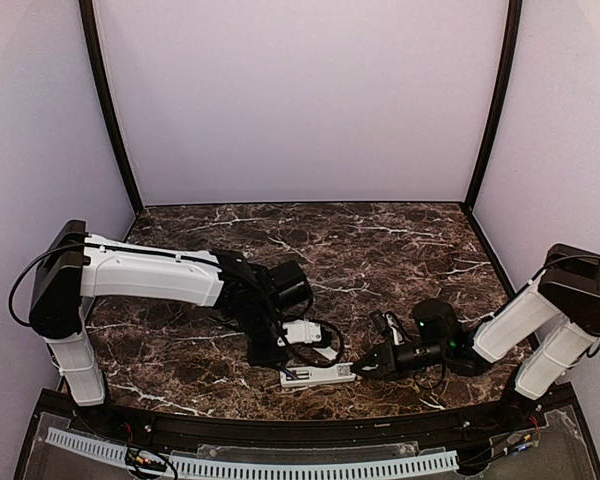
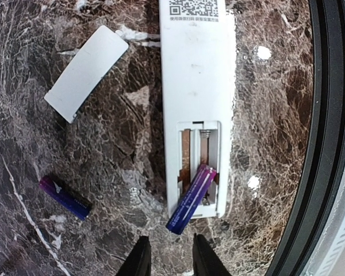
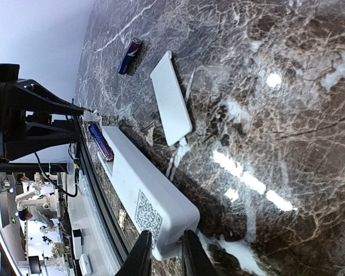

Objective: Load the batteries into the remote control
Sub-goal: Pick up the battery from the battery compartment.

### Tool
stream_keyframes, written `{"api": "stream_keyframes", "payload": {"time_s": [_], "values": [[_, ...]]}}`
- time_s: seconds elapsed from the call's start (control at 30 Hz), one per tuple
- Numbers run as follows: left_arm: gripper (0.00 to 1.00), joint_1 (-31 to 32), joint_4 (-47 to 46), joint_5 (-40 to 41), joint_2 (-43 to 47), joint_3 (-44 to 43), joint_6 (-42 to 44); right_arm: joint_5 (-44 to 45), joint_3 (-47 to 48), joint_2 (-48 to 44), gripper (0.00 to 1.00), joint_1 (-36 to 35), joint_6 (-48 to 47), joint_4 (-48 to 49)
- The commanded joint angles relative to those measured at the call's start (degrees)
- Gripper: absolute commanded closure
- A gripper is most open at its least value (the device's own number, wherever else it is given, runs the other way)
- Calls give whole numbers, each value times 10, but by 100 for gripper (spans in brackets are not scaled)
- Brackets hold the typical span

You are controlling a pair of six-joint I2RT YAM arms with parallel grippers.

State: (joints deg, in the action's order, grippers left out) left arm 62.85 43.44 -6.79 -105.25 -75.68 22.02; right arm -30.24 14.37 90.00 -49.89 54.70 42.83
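The white remote control (image 2: 198, 86) lies back up near the table's front edge, also in the top view (image 1: 318, 376). One dark blue-purple battery (image 2: 191, 198) lies askew in its open recess, its lower end sticking out past the remote's edge. The other battery (image 2: 64, 197) lies loose on the marble to the left. My left gripper (image 2: 169, 261) is open and empty, just short of the remote's recess end. My right gripper (image 3: 164, 253) is shut on the remote's QR-code end (image 3: 144, 190). Both batteries show in the right wrist view, one in the recess (image 3: 100, 142) and one loose (image 3: 129, 56).
The small white cover plate (image 2: 86, 73) lies on the marble beside the remote, also in the top view (image 1: 302, 332). The black front rail (image 2: 333, 144) runs close along the remote's other side. Purple walls enclose the table.
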Motion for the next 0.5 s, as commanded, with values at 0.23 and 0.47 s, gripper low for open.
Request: {"api": "stream_keyframes", "payload": {"time_s": [0.23,0.47], "values": [[74,-2,-11,-25,24,17,49,-8,11,-2,82,-6,-7,6],[73,-2,-15,-40,16,17,62,-9,11,4,82,-5,-6,9]]}}
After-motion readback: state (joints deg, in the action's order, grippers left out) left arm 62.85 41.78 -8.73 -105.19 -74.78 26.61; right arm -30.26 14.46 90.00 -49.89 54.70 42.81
